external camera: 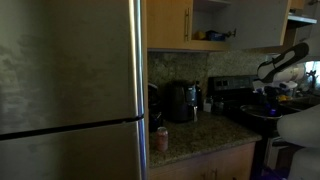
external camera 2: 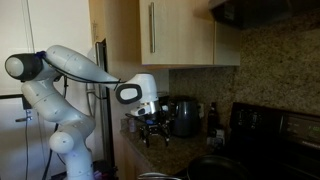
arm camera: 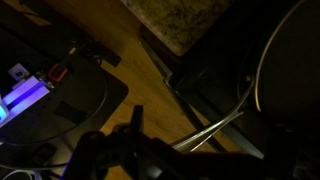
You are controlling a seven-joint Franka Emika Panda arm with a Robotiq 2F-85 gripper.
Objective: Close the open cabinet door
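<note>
The cabinet door (external camera: 262,22), a flat rectangle with a pale beige back, is seen high up on the right in an exterior view. It is swung open, away from the wall, so its back is shown. The open cabinet shelf (external camera: 215,42) is just to its left, and small yellow things (external camera: 212,36) are laid on it. Left of the shelf, a matching light-brown wood door (external camera: 168,22) is shut. The near left is filled by the big grey steel refrigerator door (external camera: 70,80).

The white robot arm (external camera 2: 70,75) is seen in both exterior views. It is held well below the cabinet door and apart from it. The black gripper (external camera 2: 150,124) is pointed down in front of the speckled brown stone counter (external camera 2: 170,152). A dark coffee maker (external camera 2: 186,115) is seen to its right, by the wall, and a black stove (external camera 2: 275,130) is further right.

The gripper is fully open. Nothing is seen held in it.

In the wrist view the gripper is only a dark shape at the bottom. A corner of the stone counter is seen at the top, a brown wood surface (arm camera: 110,40) in the middle, and a dark round rim (arm camera: 262,90) on the right.
</note>
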